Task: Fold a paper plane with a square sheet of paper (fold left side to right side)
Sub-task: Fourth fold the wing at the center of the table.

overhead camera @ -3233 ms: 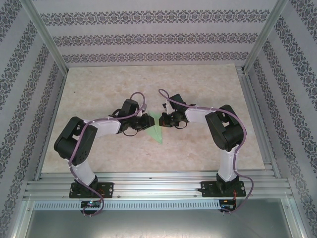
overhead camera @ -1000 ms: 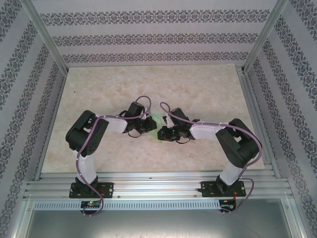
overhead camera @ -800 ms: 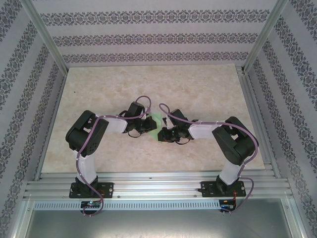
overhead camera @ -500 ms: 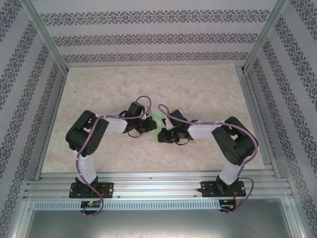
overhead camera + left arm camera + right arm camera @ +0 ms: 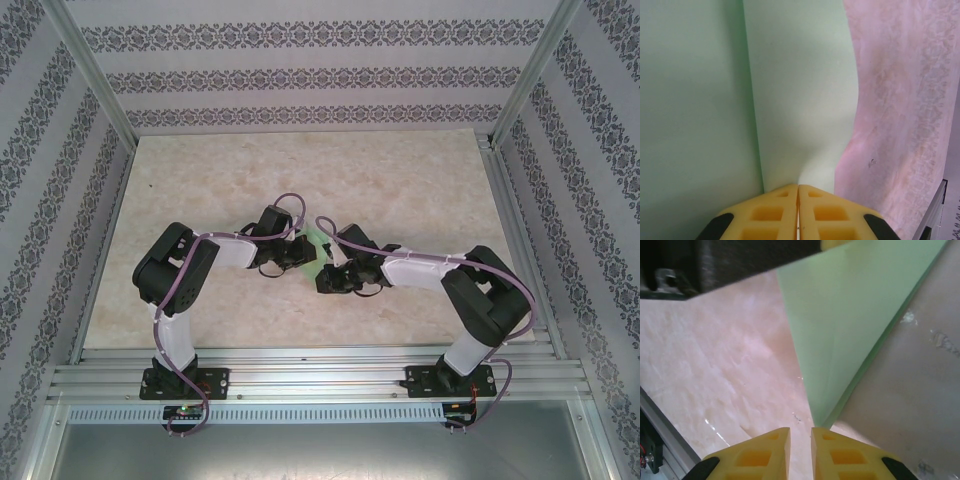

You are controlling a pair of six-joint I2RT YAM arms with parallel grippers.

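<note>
You seem mid-fold: left gripper [image 5: 798, 186] pinches the paper [image 5: 800, 100], right gripper [image 5: 800, 430] is barely parted and empty, so next press the crease at its twelve o'clock.

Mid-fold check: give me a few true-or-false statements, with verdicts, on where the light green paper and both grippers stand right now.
1. The left gripper is shut on the light green creased paper plane. True.
2. The right gripper clamps the paper plane. False: its yellow fingers stand slightly apart with bare table between them, and the plane's pointed tip lies just ahead of them.
3. The paper plane lies against the far edge of the beige marbled table. False: it sits near the table's middle, between the two grippers.
4. In the right wrist view the paper plane narrows to a point toward the right gripper. True.
</note>
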